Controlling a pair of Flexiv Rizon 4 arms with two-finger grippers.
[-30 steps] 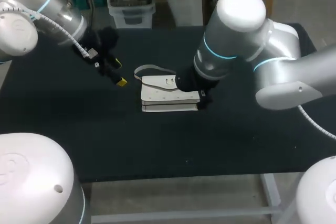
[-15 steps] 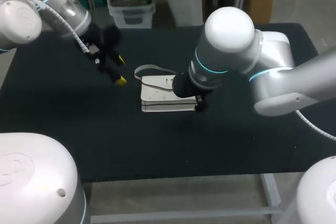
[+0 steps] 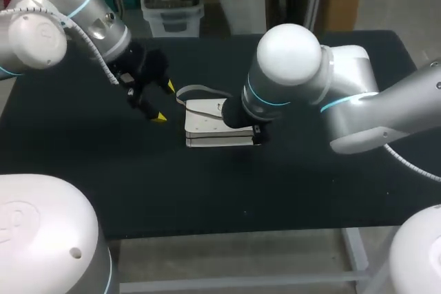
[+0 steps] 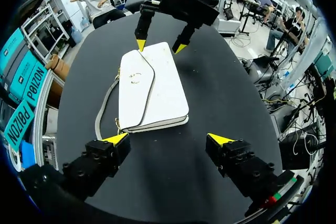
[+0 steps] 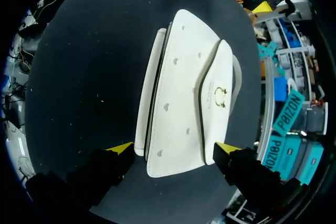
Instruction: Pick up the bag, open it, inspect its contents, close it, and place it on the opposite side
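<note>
White handbag (image 3: 215, 127) lies flat at frame centre, flap w/ gold clasp (image 5: 221, 96) shut. Right gripper (image 5: 175, 147) is open, tips either side of bag's end; left gripper (image 3: 165, 101) open, just left of strap (image 3: 196, 89). Best to lower right gripper square, pinch body not flap

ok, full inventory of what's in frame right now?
bag: one, white, lying flat at mid-table, flap closed
strap: one, pale grey, looped on the table beside the bag, toward the left arm
clasp: one, gold, on the bag's flap
table: one, black, under everything
left gripper: one, black with yellow tips, open, beside the bag's strap side, not touching it
right gripper: one, black with yellow tips, open, fingers either side of the bag's end; contact unclear
</note>
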